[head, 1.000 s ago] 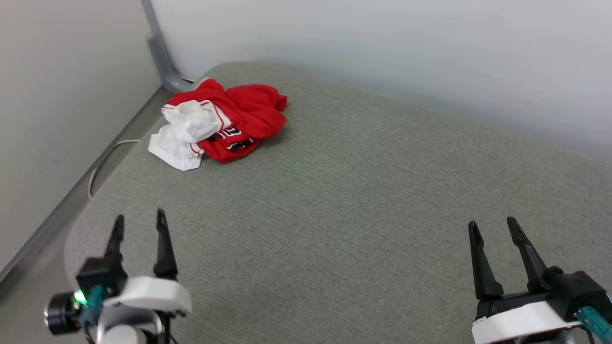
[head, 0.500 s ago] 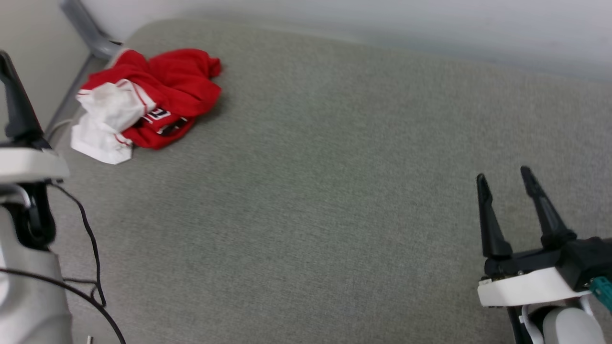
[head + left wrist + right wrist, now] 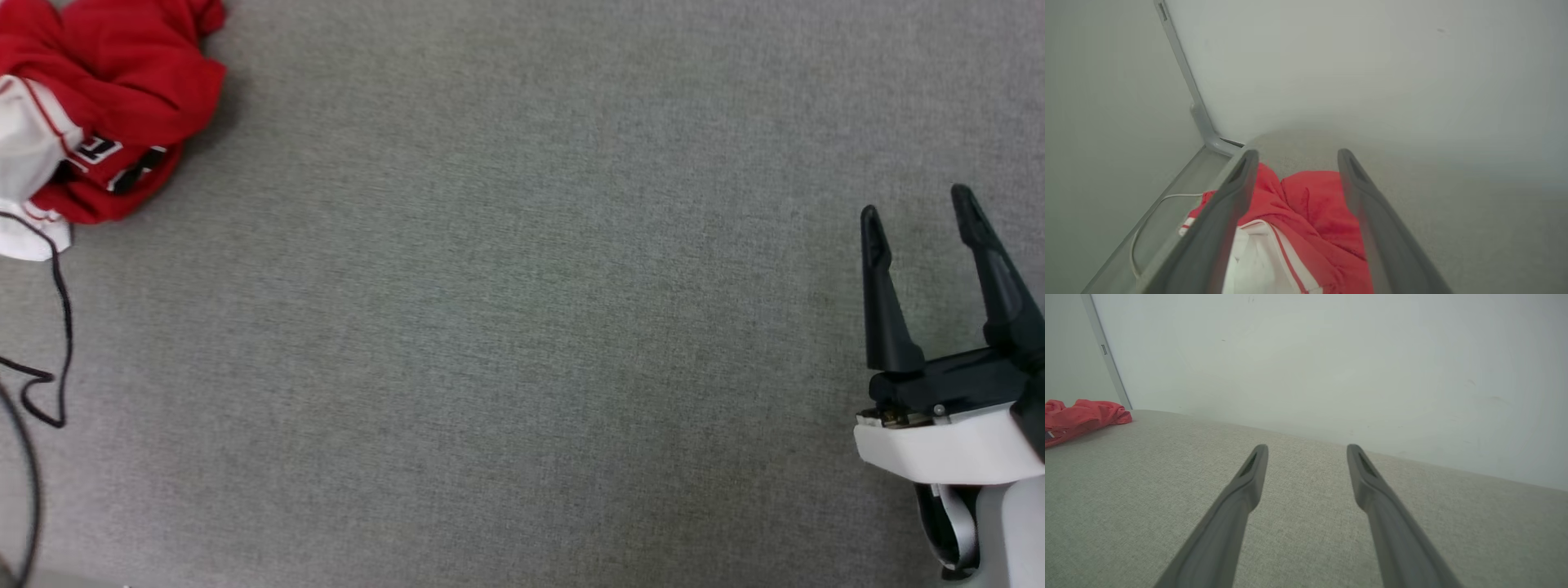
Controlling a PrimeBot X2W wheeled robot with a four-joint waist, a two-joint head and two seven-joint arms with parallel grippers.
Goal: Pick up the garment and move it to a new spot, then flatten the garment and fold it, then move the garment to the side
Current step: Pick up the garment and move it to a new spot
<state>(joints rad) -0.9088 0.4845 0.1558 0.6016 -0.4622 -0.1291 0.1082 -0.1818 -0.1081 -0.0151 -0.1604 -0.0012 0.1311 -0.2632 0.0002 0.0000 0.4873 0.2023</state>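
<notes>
The garment (image 3: 106,106) lies crumpled at the upper left corner of the head view, red with a white sleeve and black white-outlined letters. In the left wrist view the garment (image 3: 1310,216) lies just below and ahead of my left gripper (image 3: 1297,157), whose fingers stand open and apart from the cloth. My right gripper (image 3: 916,204) hovers open and empty over bare fabric at the right edge, far from the garment. The right wrist view shows the right gripper (image 3: 1308,451) open, with the garment (image 3: 1081,416) small at far left.
A grey woven surface (image 3: 522,327) carries everything. A pale wall (image 3: 1331,355) runs behind it. A grey post (image 3: 1184,81) stands in the corner beyond the garment, and a white cable (image 3: 1147,220) lies in the gap beside the surface. A black cable (image 3: 57,327) hangs at the head view's left edge.
The head camera has tilted down and swung, so the garment now sits at its upper left corner. My left gripper has left the head view. Both grippers stay open.
</notes>
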